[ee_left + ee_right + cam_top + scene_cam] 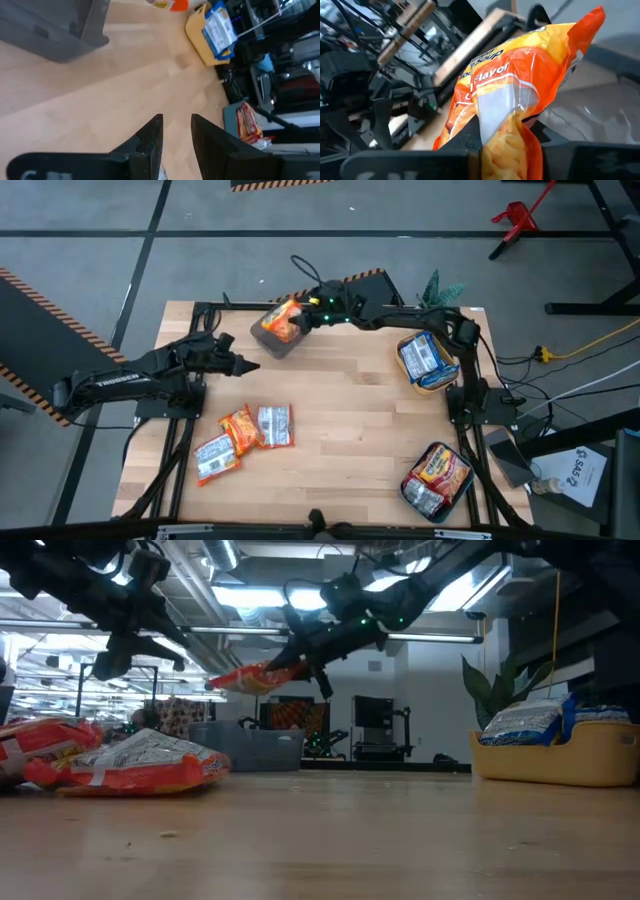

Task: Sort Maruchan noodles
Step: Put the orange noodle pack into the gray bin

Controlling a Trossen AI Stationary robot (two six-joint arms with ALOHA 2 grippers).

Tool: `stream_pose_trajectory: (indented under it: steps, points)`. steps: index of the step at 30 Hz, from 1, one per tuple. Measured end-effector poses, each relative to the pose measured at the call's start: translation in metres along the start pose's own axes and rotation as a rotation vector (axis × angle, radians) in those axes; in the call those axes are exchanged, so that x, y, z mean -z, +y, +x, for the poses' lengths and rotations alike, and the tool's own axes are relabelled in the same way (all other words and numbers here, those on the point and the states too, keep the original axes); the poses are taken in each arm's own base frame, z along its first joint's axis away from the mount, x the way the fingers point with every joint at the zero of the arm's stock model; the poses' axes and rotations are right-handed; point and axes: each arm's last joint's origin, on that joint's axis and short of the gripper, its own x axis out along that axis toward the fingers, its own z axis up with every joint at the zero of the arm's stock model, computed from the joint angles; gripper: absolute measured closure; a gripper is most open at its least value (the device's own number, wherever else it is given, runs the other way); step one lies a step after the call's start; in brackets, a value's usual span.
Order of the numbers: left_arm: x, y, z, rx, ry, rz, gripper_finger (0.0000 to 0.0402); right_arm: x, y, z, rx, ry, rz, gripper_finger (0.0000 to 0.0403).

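Three packets (243, 436) loose on the desk (350, 400) centre-left; one container (275, 335) at back, two along right edge.

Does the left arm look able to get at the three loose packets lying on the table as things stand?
Probably yes. The left gripper hangs empty and slightly open above bare wood, with nothing between it and the three loose packets. The right gripper is off over the grey bin, holding an orange packet.
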Motion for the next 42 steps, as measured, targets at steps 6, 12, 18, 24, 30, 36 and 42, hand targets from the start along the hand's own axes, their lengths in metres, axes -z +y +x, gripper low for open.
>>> stream_pose_trajectory:
  steps: [6, 12, 18, 24, 30, 36, 42]
  points:
    - [-0.001, 0.0, 0.0, -0.015, -0.025, 0.002, 0.0305, 0.014, -0.029, 0.022, 0.021, -0.001, -0.017, 0.0354]
    - [-0.001, 0.0, 0.0, -0.017, -0.025, 0.01, 0.0305, 0.011, -0.034, 0.046, 0.022, 0.01, -0.083, 0.0347]
    - [-0.001, 0.0, 0.0, -0.017, -0.025, 0.01, 0.0305, 0.003, -0.032, 0.066, 0.081, 0.076, -0.138, 0.0342]
    - [-0.001, 0.001, 0.0, -0.019, -0.028, 0.018, 0.0305, 0.009, -0.032, 0.071, 0.201, 0.154, -0.239, 0.0328]
    - [-0.001, 0.001, 0.0, -0.029, -0.041, 0.018, 0.0305, 0.009, -0.034, 0.069, 0.241, 0.175, -0.277, 0.0247]
    - [0.003, -0.001, 0.001, 0.021, 0.047, 0.091, 0.0305, -0.01, -0.032, 0.049, 0.3, 0.169, -0.263, 0.0186]
    - [0.021, -0.002, 0.006, 0.008, 0.208, 0.247, 0.0305, -0.048, -0.004, -0.001, 0.314, 0.157, -0.32, 0.0178]
